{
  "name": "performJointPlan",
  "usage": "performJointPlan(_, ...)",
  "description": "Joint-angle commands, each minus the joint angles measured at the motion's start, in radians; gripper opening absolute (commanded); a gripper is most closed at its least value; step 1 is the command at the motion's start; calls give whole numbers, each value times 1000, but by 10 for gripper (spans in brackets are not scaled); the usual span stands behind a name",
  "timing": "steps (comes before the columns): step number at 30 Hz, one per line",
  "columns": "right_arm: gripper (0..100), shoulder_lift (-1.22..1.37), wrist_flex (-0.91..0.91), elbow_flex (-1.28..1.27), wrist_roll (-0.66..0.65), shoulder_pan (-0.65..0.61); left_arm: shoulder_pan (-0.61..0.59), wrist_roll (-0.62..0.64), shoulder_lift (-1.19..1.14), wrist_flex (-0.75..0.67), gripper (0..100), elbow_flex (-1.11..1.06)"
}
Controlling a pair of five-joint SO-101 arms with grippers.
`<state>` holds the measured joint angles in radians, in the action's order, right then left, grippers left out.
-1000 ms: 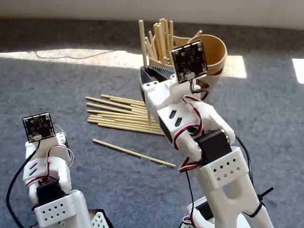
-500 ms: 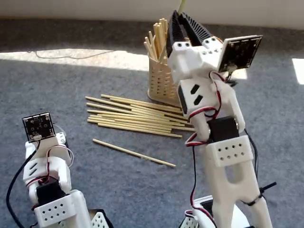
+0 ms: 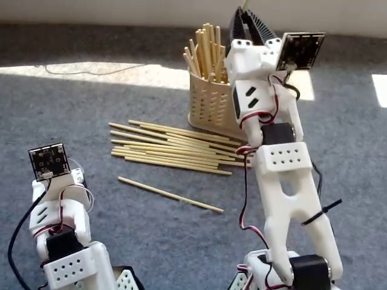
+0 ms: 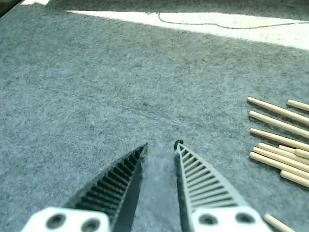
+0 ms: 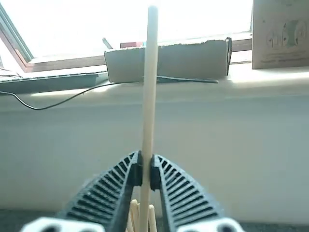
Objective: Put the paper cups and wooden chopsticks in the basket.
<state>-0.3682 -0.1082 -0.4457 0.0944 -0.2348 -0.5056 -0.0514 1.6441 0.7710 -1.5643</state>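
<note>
At the near left corner of the grey carpet (image 3: 91, 109), the left hand (image 4: 161, 144) hangs low over the bare surface, fingers parted a little and gripping nothing, with the ends of the loose wooden chopsticks (image 3: 169, 148) near it. Those lie in a flat row across the middle of the carpet, one stray chopstick (image 3: 169, 193) apart on the near side. The cream basket (image 3: 208, 109) stands just behind the row's right end with a bundle of chopsticks (image 3: 205, 51) upright inside. Above the basket, the right hand (image 5: 146, 169) is clamped on a single chopstick (image 5: 150, 87) held upright between its fingertips.
</note>
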Motion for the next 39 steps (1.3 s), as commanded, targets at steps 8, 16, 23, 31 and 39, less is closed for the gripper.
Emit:
performJointPlan(8,185,22,76,7,5,7,-5,6,8,-23,106,16)
performJointPlan(16,116,-91,186,5,5,-12,-5,6,8,-23,106,16)
performJointPlan(23,26,-243,478,5,3,-25,-5,6,8,-23,106,16)
performJointPlan(31,23,-354,769,5,3,-24,-5,6,8,-23,106,16)
performJointPlan(39,23,-403,977,4,3,-21,-5,6,8,-23,106,16)
